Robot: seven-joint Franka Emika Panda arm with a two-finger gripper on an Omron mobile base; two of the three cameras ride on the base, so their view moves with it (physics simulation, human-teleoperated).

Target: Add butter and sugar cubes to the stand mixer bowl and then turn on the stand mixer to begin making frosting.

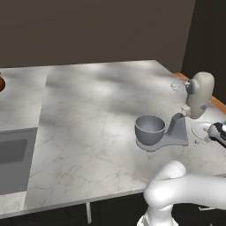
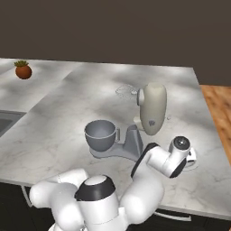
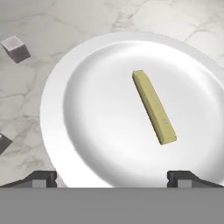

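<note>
The gripper [image 3: 112,177] hangs over a white plate [image 3: 87,144] with its fingers [image 3: 41,178] spread wide and grasping nothing. The butter [image 3: 154,107] lies flat on the plate, a slim bar running diagonally across the hand view, offset toward one finger rather than centred between the two. One sugar cube [image 3: 16,48] sits on the counter [image 3: 52,17] just off the plate rim; a second cube [image 3: 3,142] shows partly at the frame edge, also on the counter.

In the right base view the bowl [image 2: 100,134] sits empty on the mixer [image 2: 151,108] base, under the raised head, across the mixer stand from the plate [image 2: 191,162].

Step in hand, by judgement: picking up the butter. Recommendations:
- Shift the hand sideways until the bar is centred between the fingers.
- Rotate the wrist so the fingers close across the bar's narrow width, not along its length.
- Descend until the fingertips nearly touch the plate, as the bar is low and thin.
- Close gently; butter likely deforms or slips on the smooth plate.
- Lift straight up before carrying to the bowl, clearing the mixer head and whisk.
</note>
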